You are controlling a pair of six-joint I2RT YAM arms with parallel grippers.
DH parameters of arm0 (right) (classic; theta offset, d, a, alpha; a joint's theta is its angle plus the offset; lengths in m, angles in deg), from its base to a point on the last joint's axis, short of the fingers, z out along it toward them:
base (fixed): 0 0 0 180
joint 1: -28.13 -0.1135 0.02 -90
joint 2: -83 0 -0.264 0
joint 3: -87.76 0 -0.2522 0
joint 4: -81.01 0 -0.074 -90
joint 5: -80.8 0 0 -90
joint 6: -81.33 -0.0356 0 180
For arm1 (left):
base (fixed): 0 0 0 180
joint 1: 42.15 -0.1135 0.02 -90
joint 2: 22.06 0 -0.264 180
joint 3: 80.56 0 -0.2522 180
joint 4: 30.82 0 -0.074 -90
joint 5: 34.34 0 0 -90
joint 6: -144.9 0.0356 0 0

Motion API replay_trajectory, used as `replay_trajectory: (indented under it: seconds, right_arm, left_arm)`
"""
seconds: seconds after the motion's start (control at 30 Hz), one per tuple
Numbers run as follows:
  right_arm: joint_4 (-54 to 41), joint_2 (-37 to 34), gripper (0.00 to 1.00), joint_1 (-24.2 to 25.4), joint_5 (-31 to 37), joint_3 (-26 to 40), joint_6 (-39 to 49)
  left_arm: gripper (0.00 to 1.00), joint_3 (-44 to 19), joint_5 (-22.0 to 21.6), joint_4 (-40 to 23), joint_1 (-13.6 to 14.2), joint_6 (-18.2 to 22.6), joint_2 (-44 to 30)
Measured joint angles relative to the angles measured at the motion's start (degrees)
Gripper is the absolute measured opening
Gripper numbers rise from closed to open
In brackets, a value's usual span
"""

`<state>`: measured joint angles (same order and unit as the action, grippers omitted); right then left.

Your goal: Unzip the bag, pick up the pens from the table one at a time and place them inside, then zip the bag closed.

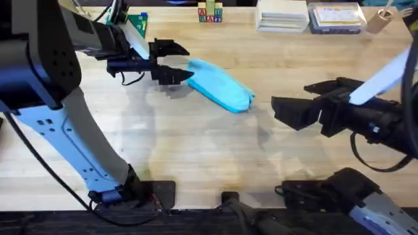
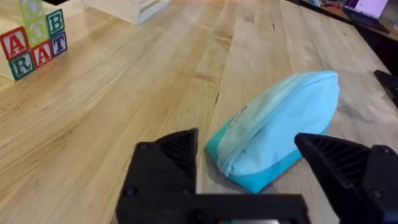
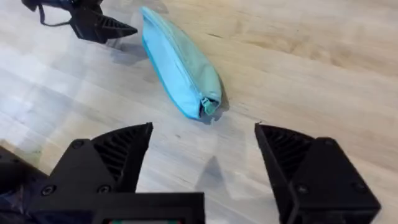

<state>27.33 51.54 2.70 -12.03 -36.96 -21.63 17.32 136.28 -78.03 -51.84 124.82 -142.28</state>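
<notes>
The light-blue bag (image 1: 219,86) lies slanted on the wooden table (image 1: 196,150), its zipper line running along its top (image 2: 249,118). My left gripper (image 1: 183,62) is open at the bag's far-left end, and in the left wrist view its fingers straddle that end (image 2: 245,137) without touching it. My right gripper (image 1: 290,96) is open too and hangs to the right of the bag, apart from it. From the right wrist, the bag (image 3: 180,62) lies beyond my open fingers (image 3: 204,127), with the left gripper (image 3: 118,28) farther off. The pens are out of view.
Alphabet blocks (image 1: 209,13) stand at the table's far edge, with a white box (image 1: 282,14) and a clear plastic box (image 1: 336,17) to their right. A green item (image 1: 138,23) sits behind the left arm. Bare wood stretches in front of the bag.
</notes>
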Motion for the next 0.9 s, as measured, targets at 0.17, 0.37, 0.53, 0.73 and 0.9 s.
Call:
replay_trajectory:
  seconds: [0.17, 0.37, 0.53, 0.73, 0.9]
  right_arm:
    - [0.0, 0.0, 0.997, 0.0, 0.0, 0.0, 3.2]
    - [-0.1, 0.0, 0.997, 0.0, 0.0, 0.0, 4.5]
    - [-0.1, 0.0, 0.997, 0.0, 0.0, 0.0, 4.5]
    - [-0.1, 0.0, 0.997, 0.0, 0.0, 0.0, 4.5]
    - [-0.2, 0.0, 0.998, 0.0, 0.0, 0.0, 4.5]
  left_arm:
    - [0.992, 0.0, 0.0, 0.1, 0.0, 0.0, 0.0]
    - [0.996, 0.0, 1.1, 0.2, -0.2, 0.7, 0.0]
    - [0.997, -0.1, 0.2, 0.0, -1.1, 3.2, 2.2]
    - [0.995, -0.1, -3.8, -1.8, -1.2, 3.9, 12.8]
    - [0.995, -0.4, -13.2, -9.1, -1.2, -2.5, 26.5]
